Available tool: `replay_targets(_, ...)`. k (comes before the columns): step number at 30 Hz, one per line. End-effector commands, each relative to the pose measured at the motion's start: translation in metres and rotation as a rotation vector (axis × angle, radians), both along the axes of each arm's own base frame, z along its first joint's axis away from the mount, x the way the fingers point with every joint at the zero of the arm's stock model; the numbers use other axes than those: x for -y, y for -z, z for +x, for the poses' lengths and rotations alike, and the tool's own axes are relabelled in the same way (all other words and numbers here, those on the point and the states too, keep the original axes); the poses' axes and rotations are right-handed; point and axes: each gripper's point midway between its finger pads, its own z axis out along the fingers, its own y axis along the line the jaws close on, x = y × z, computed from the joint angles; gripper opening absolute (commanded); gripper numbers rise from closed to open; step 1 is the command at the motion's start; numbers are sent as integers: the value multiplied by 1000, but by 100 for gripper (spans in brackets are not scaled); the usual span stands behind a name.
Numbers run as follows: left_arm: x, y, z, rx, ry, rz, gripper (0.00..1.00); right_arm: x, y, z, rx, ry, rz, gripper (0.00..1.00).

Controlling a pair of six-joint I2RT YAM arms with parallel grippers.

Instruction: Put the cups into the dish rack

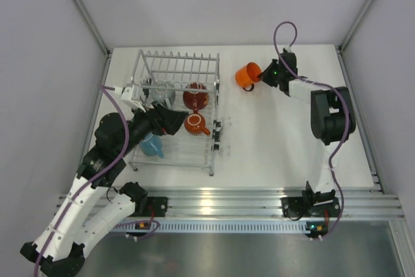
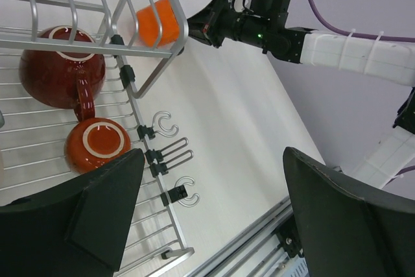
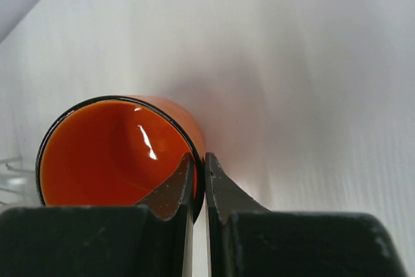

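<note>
Left arm [image 1: 97, 167]: rises from its base at 7 o'clock of the table [image 1: 272, 141] and leans toward 12 o'clock, over the rack's near side.
Left end effector [image 2: 214, 225]: fingers spread wide apart with nothing between them; it hangs over the middle of the rack, and one finger [image 2: 97, 205] is just beside the red-orange cup.
Rack [image 1: 178, 63]: wire rack standing at 9 o'clock of the table, with upright tines along its far side and small hooks [image 2: 170, 157] on its right edge.
Blue cup [image 1: 152, 145]: inside the rack at its 7 o'clock corner, partly under the left arm.
Grey cup [image 1: 160, 93]: inside the rack at 11 o'clock, by the tines.
Red cup [image 1: 195, 97]: inside the rack at 2 o'clock, under the raised frame; a pale ring shows on the end facing the left wrist camera.
Red-orange cup [image 1: 194, 123]: inside the rack at 4 o'clock, just beside the red cup, with a pale ring on the end facing the left wrist camera.
Orange cup [image 1: 247, 76]: outside the rack at 12 o'clock of the table, tipped with its mouth toward 3 o'clock; I cannot tell whether it touches the table.
Right end effector [image 3: 200, 180]: clamped on the orange cup's rim, one finger inside the mouth and one outside.
Right arm [image 1: 331, 115]: stands at 3 o'clock and reaches toward 10 o'clock to the orange cup.
</note>
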Motion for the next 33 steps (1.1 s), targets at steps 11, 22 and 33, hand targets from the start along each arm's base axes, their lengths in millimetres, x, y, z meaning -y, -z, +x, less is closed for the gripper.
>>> replay_targets(11,21,-14,-17,5,139,-88,91,38,-42,-89,129,-23,134,0)
replay_targets(22,32,-37,-12,49,191,-95,91,38,-170,-137,386,-68,207,0)
replay_targets(33,68,-65,-14,91,386,-224,89,19,-305,-206,680,-152,442,0)
